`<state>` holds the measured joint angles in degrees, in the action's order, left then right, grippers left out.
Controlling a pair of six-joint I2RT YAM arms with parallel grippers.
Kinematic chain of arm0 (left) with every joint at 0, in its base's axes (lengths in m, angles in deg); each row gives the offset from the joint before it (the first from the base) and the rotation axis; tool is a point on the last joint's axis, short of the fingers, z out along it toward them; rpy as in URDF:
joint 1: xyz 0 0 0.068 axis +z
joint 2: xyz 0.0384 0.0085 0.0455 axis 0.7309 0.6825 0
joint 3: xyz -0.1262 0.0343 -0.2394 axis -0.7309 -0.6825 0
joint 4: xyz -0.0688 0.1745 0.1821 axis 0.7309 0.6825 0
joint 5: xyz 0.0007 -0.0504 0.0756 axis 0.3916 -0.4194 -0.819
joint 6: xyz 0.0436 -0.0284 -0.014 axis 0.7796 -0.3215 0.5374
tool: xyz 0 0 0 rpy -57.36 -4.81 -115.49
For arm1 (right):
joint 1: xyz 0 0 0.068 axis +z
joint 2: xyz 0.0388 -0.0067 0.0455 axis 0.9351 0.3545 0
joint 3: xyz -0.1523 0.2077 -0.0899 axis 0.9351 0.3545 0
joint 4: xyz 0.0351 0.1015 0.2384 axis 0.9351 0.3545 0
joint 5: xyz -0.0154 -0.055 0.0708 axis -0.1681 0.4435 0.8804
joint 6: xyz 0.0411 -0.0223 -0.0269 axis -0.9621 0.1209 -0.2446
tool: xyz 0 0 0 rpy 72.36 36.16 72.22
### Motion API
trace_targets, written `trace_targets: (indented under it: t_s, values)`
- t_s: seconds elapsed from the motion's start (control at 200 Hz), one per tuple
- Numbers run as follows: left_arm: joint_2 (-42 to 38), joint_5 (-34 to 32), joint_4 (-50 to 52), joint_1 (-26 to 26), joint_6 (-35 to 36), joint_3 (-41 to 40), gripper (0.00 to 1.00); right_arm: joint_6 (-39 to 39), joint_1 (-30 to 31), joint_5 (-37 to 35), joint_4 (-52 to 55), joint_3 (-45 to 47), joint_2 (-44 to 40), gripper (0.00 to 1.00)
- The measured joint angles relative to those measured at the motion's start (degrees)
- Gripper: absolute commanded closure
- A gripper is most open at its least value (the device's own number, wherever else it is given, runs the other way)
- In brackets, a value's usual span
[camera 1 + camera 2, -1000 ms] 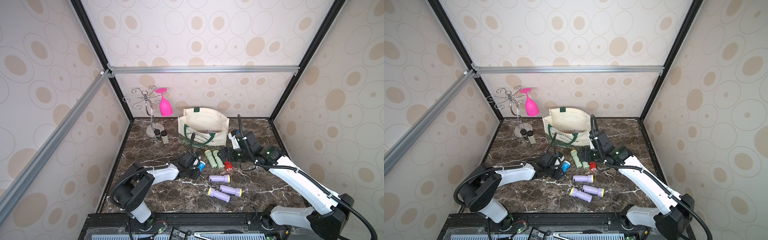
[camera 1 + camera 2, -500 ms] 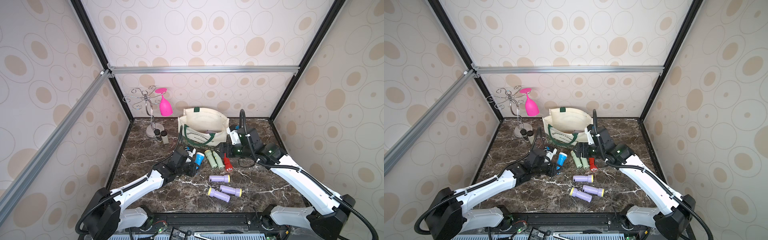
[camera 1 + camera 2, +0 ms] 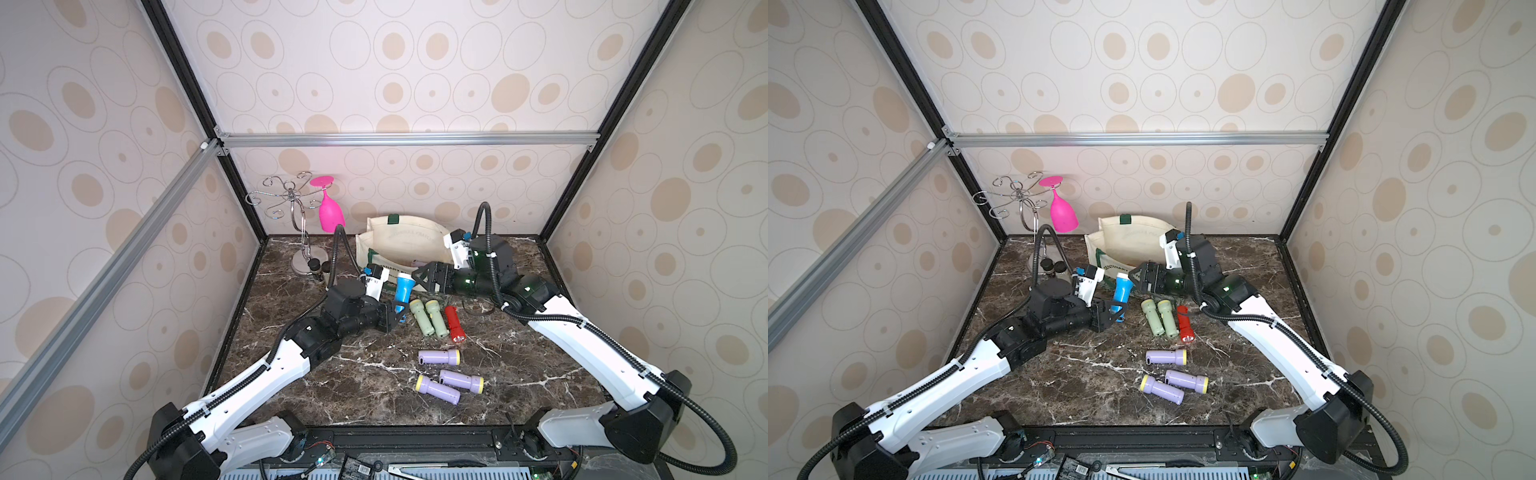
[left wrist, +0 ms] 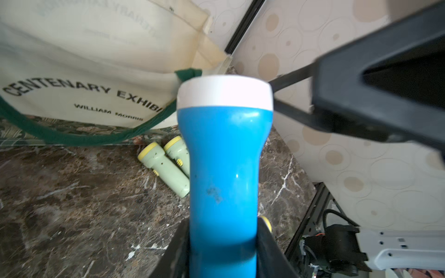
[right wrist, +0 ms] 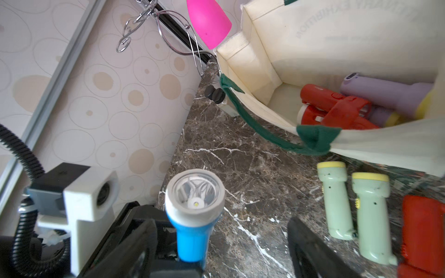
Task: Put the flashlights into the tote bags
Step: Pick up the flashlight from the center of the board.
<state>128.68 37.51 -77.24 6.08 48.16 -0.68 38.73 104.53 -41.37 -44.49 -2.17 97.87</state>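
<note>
- Blue flashlight [image 3: 403,291]: off the bench [image 3: 353,386], pinched by the left gripper [image 3: 398,312] at the tail of the barrel. Its white head points up toward the tote bag [image 3: 399,245] and sits just short of the near rim.
- Right gripper [image 3: 417,277]: jaws spread, with nothing seen between them. It hangs close beside the blue flashlight's head, in front of the bag mouth.
- Handling, as judged: hard, smooth, light plastic. A tail grip leaves the wide head as a lever, so the flashlight may pivot or slide in the jaws. The narrow barrel just under the head looks like the steadier hold.
- Bag: soft canvas standing against the back wall. The near wall sags, so the mouth is low in front. Red flashlights and two lilac flashlights [image 5: 385,93] are already inside.
- Green handle [image 4: 72,139]: drapes down the bag's front and is a likely snag.
- On the bench, near the bag's front: two pale green flashlights [image 3: 428,318] side by side, with a red one [image 3: 454,325] just beside them. Three lilac flashlights [image 3: 446,374] lie nearer the front edge.
- Room: the front-left of the bench is bare. The glass stand [image 3: 299,232], the pink glass [image 3: 331,210] and two jars [image 3: 318,266] crowd the bag's left side. The two grippers are near each other at the mouth, so the entry is tight.
</note>
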Motion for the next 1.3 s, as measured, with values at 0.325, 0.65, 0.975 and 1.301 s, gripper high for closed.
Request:
trace_targets:
  t_s: [0.325, 0.65, 0.975, 1.301]
  values:
    - [1.68, 3.06, -4.59, 0.00, -3.19, 0.57, 1.00, -4.07, 0.00, 3.98, -6.62, -0.76, 4.15, 0.14]
    - [3.72, 4.13, -6.08, 0.00, -4.02, 1.53, 1.00, -5.73, 0.02, 6.71, -8.85, -2.14, 6.34, 0.59]
    - [3.98, 4.33, -6.97, 0.02, -4.57, 1.60, 0.86, -3.93, -0.07, 6.97, -7.23, -3.19, 6.34, 0.92]
    - [3.61, 1.73, -6.69, 0.20, -4.20, 1.81, 0.26, 2.43, -1.36, 2.86, 3.10, -14.60, 10.47, 1.00]
